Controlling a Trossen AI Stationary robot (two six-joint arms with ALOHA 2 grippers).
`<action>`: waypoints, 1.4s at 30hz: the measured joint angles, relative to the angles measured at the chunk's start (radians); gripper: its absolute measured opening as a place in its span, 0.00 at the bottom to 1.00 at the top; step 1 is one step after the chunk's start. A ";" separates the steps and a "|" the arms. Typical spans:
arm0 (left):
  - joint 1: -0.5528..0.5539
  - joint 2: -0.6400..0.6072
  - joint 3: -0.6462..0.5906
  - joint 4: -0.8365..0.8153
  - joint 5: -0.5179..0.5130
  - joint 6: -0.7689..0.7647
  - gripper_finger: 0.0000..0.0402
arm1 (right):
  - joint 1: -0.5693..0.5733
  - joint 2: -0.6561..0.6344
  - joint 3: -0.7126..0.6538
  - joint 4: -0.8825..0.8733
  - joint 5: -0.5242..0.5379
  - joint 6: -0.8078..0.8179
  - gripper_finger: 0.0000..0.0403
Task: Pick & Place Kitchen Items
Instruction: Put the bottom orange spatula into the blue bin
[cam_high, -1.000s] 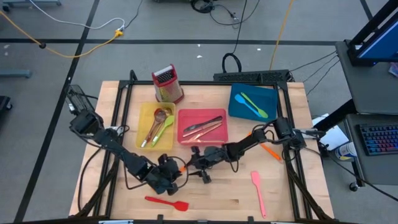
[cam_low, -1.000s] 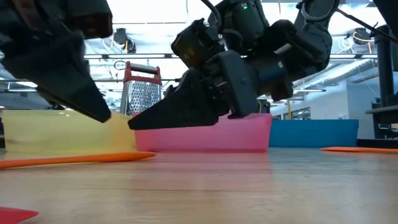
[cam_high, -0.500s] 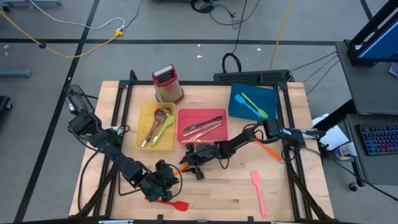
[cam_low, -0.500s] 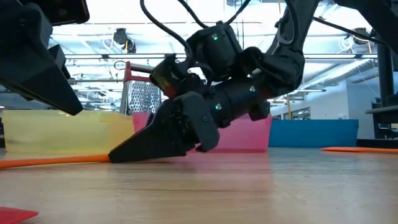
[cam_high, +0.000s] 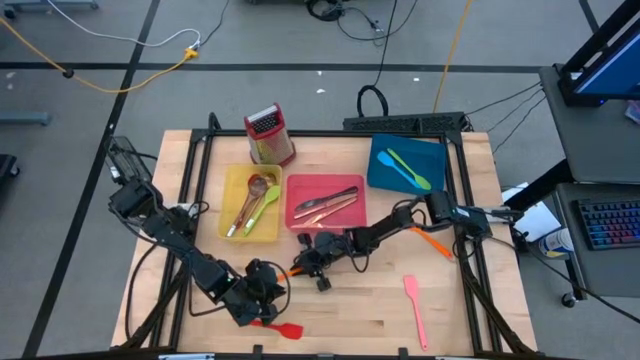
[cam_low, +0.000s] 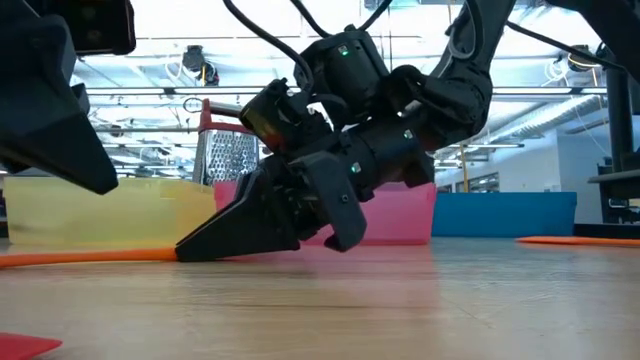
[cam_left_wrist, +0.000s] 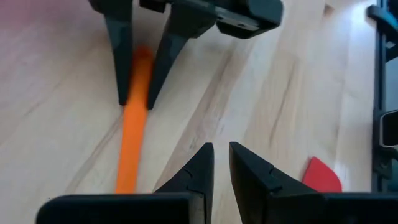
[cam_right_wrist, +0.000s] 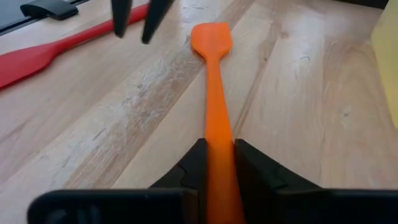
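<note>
The pale wooden surface (cam_high: 340, 310) stands on a grey floor (cam_high: 250, 40) marked with dark lines, where yellow and black cables (cam_high: 120, 75) trail. To one side sits a grey desk (cam_high: 600, 190) with a keyboard (cam_high: 608, 222). Seen level across the surface, the room behind shows ceiling beams (cam_low: 560, 100) and bright strip lights (cam_low: 200, 15).

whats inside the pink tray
The pink tray holds dark metal and copper-coloured cutlery lying loose. The tray floor under the pieces is covered, and an exact count isn't clear.
</note>
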 joint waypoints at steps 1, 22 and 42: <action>0.000 0.000 0.000 -0.006 0.001 0.001 0.13 | 0.003 0.001 0.000 0.001 0.002 0.000 0.12; 0.110 0.000 0.001 -0.167 0.010 0.079 0.51 | 0.070 -0.019 -0.002 -0.010 0.132 0.102 0.13; 0.133 0.000 0.000 -0.209 0.118 0.166 0.52 | 0.106 -0.019 -0.005 0.088 0.204 0.049 0.13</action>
